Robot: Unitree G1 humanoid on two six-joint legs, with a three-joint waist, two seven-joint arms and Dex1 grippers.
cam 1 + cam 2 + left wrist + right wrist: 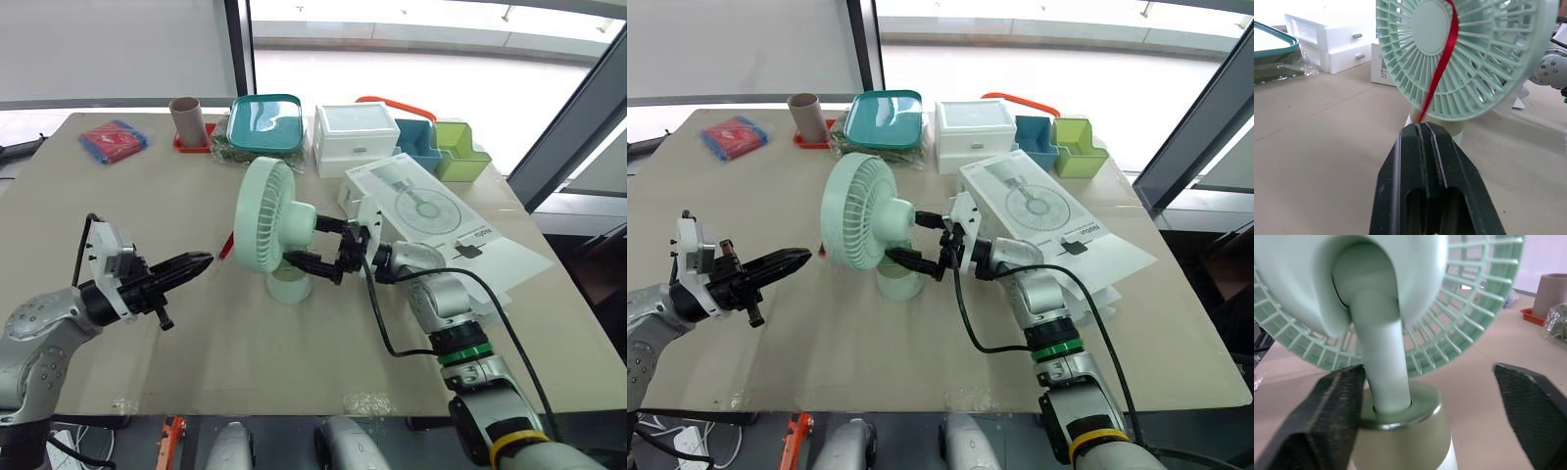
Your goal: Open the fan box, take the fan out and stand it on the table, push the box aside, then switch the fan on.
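Fan box (431, 211) print — too small to read, nothing else legible

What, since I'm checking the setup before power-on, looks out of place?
A red ribbon hangs slantwise down the mint fan's front grille, an odd thing on a fan face. Otherwise the fan stands upright on the table; nothing looks spilled.

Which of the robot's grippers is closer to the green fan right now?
The right. The right gripper is behind the fan, open fingers either side of its stem; the left gripper, shut, points at the front grille from a gap away.
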